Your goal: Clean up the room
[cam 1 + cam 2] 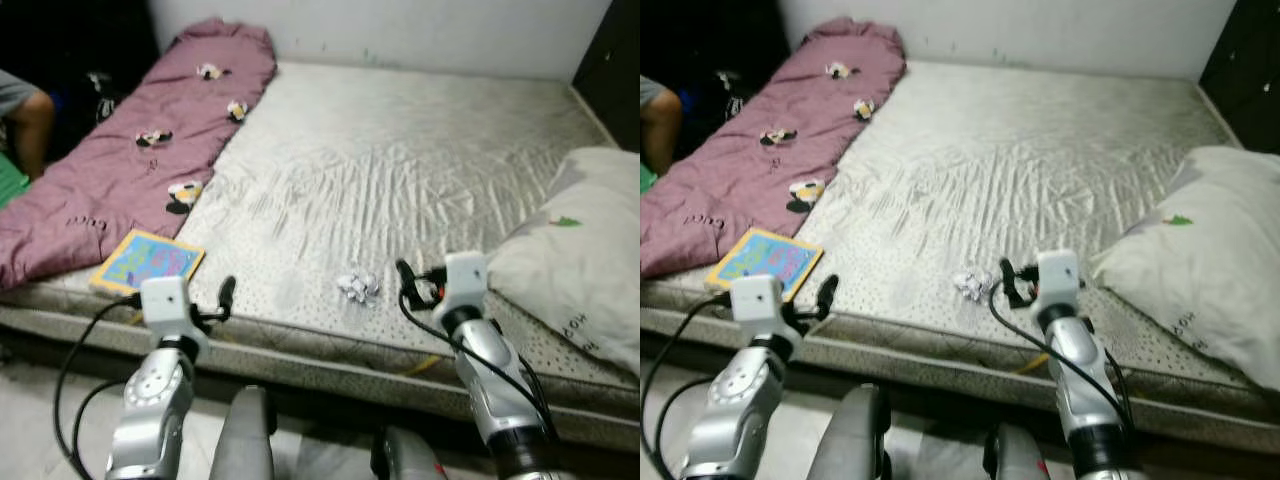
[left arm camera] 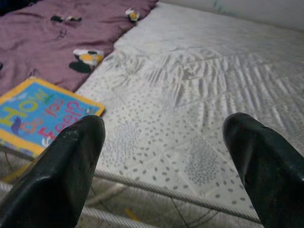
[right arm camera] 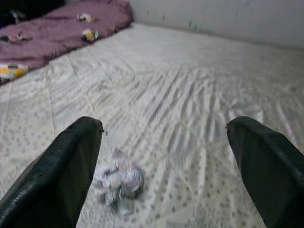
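Right gripper (image 3: 164,156), fingers spread, just short of crumpled paper (image 3: 118,183) on mattress (image 1: 400,170).

Looking down at low mattress (image 1: 400,160), pale grey sheet, creased, dotted print along front edge. Plain light wall (image 1: 400,30) runs behind it. Dark furniture (image 1: 612,70) at far right corner (can't make out what kind). Purple quilt (image 1: 150,130) lies along mattress's left side, white pillow (image 1: 585,250) at right edge. Pale floor (image 1: 40,400) below front edge. Left of bed dark, I see person's leg (image 1: 28,115) there.
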`<state>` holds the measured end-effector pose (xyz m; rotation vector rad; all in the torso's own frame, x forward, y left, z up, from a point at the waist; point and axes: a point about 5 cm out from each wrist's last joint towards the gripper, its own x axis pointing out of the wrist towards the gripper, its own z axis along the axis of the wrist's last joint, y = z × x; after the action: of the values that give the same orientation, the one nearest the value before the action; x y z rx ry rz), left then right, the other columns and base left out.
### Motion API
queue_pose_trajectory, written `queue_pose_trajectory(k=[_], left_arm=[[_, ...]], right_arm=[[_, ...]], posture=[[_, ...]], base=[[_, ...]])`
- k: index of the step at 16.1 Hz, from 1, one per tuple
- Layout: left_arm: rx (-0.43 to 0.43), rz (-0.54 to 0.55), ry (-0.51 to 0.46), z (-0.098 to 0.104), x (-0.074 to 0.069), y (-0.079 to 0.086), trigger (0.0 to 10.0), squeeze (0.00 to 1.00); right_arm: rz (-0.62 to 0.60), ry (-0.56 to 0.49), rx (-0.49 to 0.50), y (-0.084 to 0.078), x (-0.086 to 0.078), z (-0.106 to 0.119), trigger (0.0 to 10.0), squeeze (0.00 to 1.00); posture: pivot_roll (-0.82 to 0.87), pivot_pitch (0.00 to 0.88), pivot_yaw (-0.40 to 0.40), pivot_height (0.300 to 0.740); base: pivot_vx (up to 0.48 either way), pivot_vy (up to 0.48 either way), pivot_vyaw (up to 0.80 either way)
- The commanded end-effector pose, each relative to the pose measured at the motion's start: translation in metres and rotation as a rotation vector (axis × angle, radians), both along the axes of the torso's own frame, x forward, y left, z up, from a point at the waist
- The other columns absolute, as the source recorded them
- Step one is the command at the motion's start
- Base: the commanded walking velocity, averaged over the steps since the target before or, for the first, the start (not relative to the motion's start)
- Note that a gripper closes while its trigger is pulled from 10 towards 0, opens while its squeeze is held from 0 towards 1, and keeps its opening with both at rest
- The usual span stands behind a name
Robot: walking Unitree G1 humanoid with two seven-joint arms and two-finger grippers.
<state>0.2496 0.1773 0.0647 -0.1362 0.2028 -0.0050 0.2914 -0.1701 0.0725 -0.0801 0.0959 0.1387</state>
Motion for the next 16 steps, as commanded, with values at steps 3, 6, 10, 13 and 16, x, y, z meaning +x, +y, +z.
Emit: queue_pose_trajectory(k=[3,6,10,13,16], left_arm=[[0.008,-0.025,-0.045,0.011,0.007,-0.005,10.0,0.0],[0.011,-0.03,-0.049,0.012,0.009,-0.005,10.0,0.0],[0.014,-0.032,-0.053,0.013,0.01,-0.007,10.0,0.0],[0.016,-0.033,-0.051,0.012,0.01,-0.009,10.0,0.0],[0.011,-0.029,-0.053,0.013,0.011,-0.009,10.0,0.0]], right_arm=[[-0.007,-0.009,-0.007,-0.003,0.001,0.002,10.0,0.0],[0.005,-0.008,0.0,0.001,0.0,0.001,10.0,0.0],[0.014,-0.01,0.01,0.002,0.001,0.002,10.0,0.0],[0.035,-0.004,0.015,0.006,0.0,0.001,10.0,0.0],[0.059,0.001,0.028,0.01,0.0,0.001,10.0,0.0]], posture=[[-0.01,0.0,0.006,0.641],[-0.01,0.0,0.002,0.641],[-0.02,0.0,-0.003,0.606],[-0.02,0.0,-0.002,0.571],[-0.02,0.0,-0.004,0.557]], base=[[0.0,0.0,0.0],[0.0,0.0,0.0],[0.0,0.0,0.0],[0.0,0.0,0.0],[0.0,0.0,0.0]])
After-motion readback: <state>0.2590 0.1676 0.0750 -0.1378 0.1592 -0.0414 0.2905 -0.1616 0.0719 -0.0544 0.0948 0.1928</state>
